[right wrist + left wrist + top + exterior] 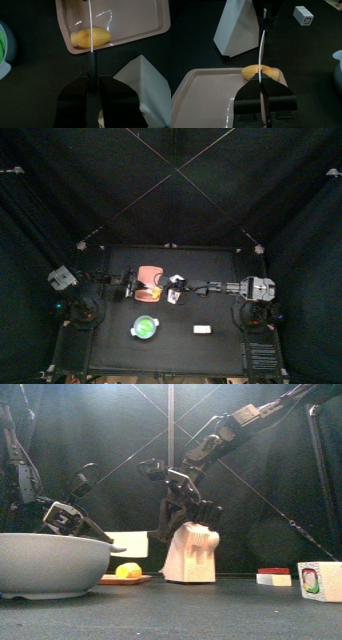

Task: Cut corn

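The corn (pixel 91 37) lies on the salmon-pink board (pixel 133 20), close to one corner. Our right gripper (pixel 93 82) is clamped on a knife (pixel 89 35), its thin blade stretched over the corn and seemingly on or just above it. Our left gripper (pixel 264 92) has its jaws together right beside the corn; whether they pinch the blade or just rest against the cob, we cannot tell. A white knife block (pixel 191 554) stands just to the right of the board, a blue-grey bowl (pixel 144 326) nearer the front of the surface. Our worry: the cob is round and, if nothing pins it, could roll away under pressure. The blade could also skid off the curved side onto the board.
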### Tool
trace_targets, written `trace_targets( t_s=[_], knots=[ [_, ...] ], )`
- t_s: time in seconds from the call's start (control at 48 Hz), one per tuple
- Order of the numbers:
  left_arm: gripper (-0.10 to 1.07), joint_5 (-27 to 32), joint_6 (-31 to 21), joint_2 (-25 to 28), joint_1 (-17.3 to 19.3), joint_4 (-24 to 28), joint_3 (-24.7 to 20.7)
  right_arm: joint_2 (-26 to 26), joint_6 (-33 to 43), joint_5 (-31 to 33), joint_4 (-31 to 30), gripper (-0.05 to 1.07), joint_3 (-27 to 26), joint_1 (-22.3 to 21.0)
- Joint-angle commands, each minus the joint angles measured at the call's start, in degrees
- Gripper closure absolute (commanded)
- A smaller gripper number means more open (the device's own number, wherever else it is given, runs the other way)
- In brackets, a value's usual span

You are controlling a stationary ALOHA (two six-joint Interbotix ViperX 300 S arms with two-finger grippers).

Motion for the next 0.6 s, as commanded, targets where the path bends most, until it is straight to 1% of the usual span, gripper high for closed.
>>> trace_targets(
  t_s=[0.0,0.271,0.583],
  knots=[
    [0.78,-0.62,-0.09,0.26,-0.18,-0.79,-1.93,-1.23,0.0,-0.53,0.18,0.59,-2.2,0.18],
    [0.78,-0.62,-0.09,1.32,-0.18,-0.88,-2.55,-0.18,0.0,-0.53,0.18,0.59,-2.46,-0.26],
    [0.78,-0.62,-0.09,1.93,-0.18,-0.88,-2.81,-0.18,0.0,-0.53,0.44,0.59,-2.55,-0.7]
  ],
)
